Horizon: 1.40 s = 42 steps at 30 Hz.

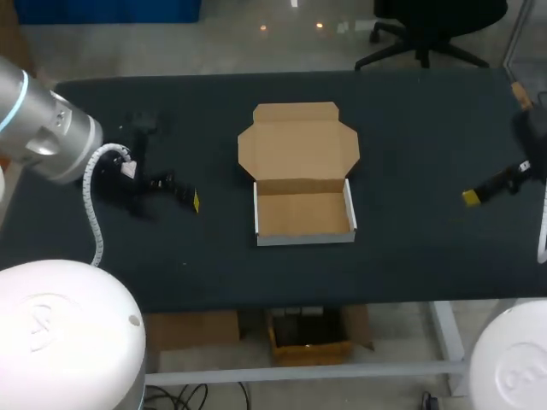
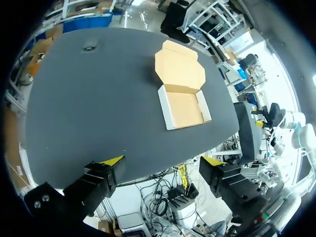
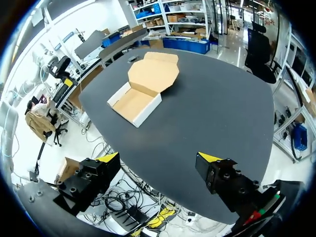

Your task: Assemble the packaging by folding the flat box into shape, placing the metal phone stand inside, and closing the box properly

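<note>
Left end effector (image 2: pixel 163 161) and right end effector (image 3: pixel 158 157) both hang with fingers apart, gripping nothing, at opposite sides of the dark surface (image 1: pixel 410 128). Midway between them the cardboard box (image 1: pixel 303 213) sits folded into a tray, its lid flap lying open flat beyond it.

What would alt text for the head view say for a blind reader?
An open cardboard box sits in the middle of a dark table, its lid lying flat behind the empty tray. The left gripper and right gripper hang off to either side, touching nothing.
</note>
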Motion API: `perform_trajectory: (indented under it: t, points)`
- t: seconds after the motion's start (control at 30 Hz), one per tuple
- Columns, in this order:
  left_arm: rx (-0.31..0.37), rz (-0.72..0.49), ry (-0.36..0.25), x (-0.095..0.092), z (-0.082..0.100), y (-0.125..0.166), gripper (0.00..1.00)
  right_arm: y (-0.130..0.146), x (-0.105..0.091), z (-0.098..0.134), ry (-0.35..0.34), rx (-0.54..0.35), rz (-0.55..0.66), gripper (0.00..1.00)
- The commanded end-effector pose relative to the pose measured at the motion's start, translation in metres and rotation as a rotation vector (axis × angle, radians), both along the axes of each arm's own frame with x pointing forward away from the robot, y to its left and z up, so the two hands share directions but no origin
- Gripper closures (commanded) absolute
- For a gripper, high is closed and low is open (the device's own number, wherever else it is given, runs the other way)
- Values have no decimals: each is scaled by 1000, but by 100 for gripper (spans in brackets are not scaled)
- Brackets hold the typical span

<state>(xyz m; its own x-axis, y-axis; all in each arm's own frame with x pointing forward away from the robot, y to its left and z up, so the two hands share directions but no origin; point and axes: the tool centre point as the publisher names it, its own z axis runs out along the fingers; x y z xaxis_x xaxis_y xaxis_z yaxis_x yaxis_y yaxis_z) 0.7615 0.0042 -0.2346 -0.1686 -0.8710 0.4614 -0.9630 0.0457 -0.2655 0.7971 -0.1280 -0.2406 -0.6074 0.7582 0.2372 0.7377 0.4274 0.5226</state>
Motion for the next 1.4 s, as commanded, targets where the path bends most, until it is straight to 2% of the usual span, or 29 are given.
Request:
perform_trajectory:
  t: [0.03,0.23,0.53,0.77,1.03,1.4]
  points:
    - [119,37,40,14,9,-4,0,-2,0,15,69,-72,-68,0]
    - [206,102,73,26,13,0,0,-7,6,21,117,-118,-144,0]
    - [268,165,73,33,26,6,0,-16,15,10,226,-166,-287,0]
    - [311,185,76,37,35,10,0,-29,11,11,257,-203,-376,0]
    - [330,198,84,38,38,11,0,-43,16,9,279,-220,-423,0]
    - [342,212,105,43,29,11,0,-52,31,1,308,-229,-459,0]
